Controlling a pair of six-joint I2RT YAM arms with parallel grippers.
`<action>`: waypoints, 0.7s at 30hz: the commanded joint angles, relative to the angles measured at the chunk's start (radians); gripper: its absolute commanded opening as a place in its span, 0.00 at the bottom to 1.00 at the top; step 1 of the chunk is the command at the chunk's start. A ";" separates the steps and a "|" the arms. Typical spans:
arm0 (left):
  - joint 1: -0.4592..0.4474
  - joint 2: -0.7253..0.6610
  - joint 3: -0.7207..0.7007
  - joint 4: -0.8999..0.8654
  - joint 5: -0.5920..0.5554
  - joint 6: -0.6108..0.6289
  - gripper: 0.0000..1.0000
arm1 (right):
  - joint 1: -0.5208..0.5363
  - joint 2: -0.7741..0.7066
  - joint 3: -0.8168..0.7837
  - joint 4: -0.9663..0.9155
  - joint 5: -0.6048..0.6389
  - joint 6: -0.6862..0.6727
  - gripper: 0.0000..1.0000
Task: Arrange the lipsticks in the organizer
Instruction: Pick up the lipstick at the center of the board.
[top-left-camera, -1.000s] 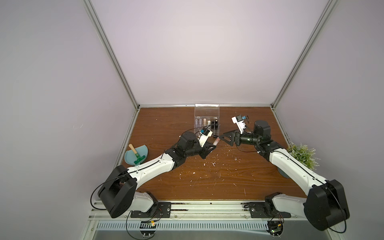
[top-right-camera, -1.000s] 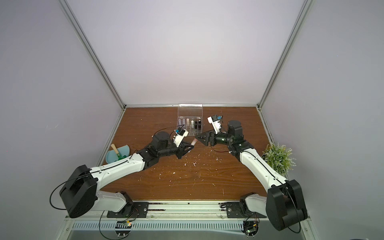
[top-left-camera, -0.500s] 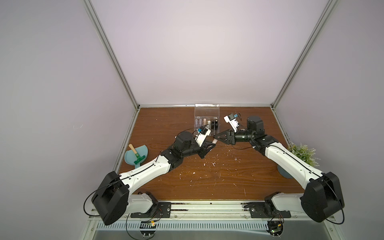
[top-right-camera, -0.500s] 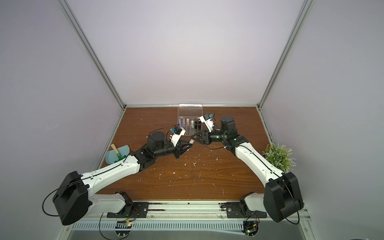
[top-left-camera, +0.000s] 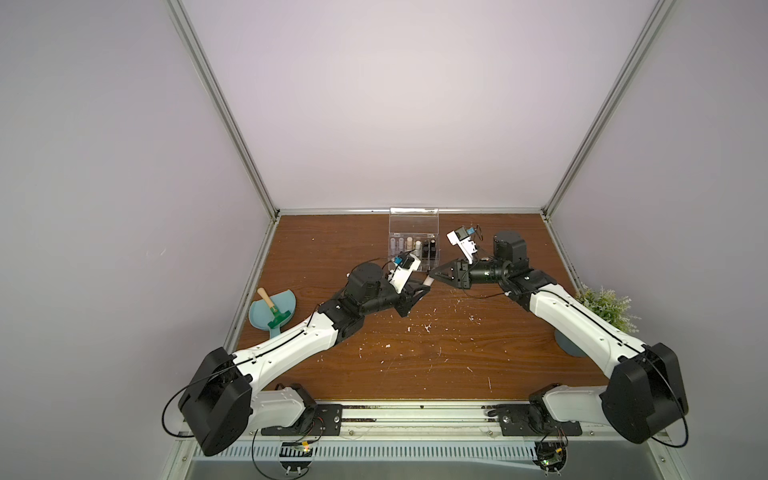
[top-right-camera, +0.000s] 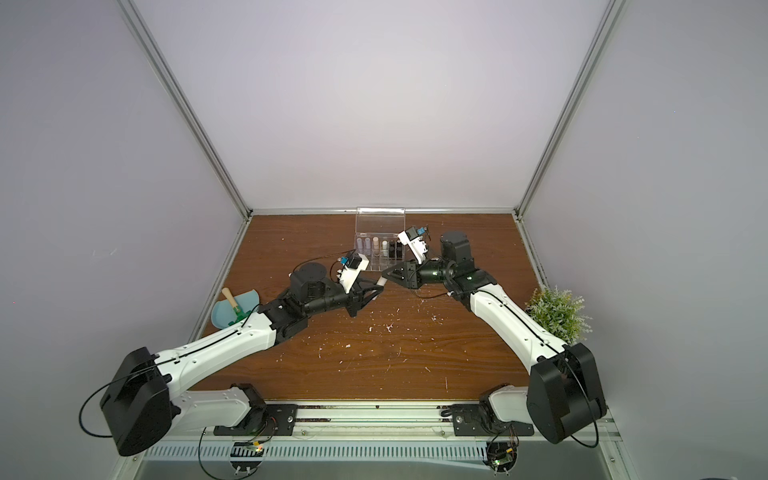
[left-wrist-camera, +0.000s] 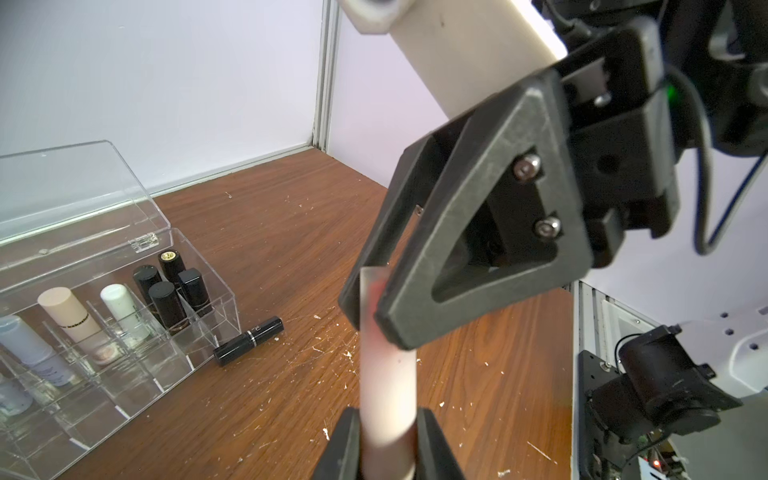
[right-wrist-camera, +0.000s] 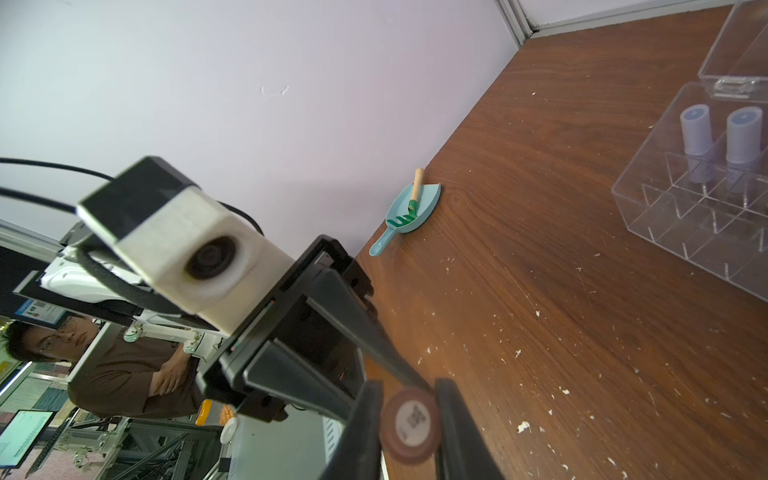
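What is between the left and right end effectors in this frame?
A pale pink lipstick bridges them, one end in the left end effector, the other in the right end effector. The left wrist view shows it best.

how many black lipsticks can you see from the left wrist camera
5. Four black lipsticks stand upright in the organizer's end cells; a fifth lipstick lies on the table beside it. More may be hidden.

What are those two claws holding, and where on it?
One pale pink lipstick, shared: the right claw grips one end; the left claw has the other end between its fingers, though whether it squeezes cannot be told.
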 joint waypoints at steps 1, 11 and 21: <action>0.007 -0.020 -0.012 -0.016 -0.026 0.009 0.57 | 0.007 0.000 0.042 0.068 -0.035 0.021 0.16; 0.007 -0.154 -0.104 0.020 -0.319 -0.041 0.90 | 0.045 0.111 0.195 -0.081 0.333 -0.167 0.14; 0.016 -0.350 -0.260 0.148 -0.521 -0.083 0.92 | 0.124 0.305 0.314 0.015 0.758 -0.303 0.11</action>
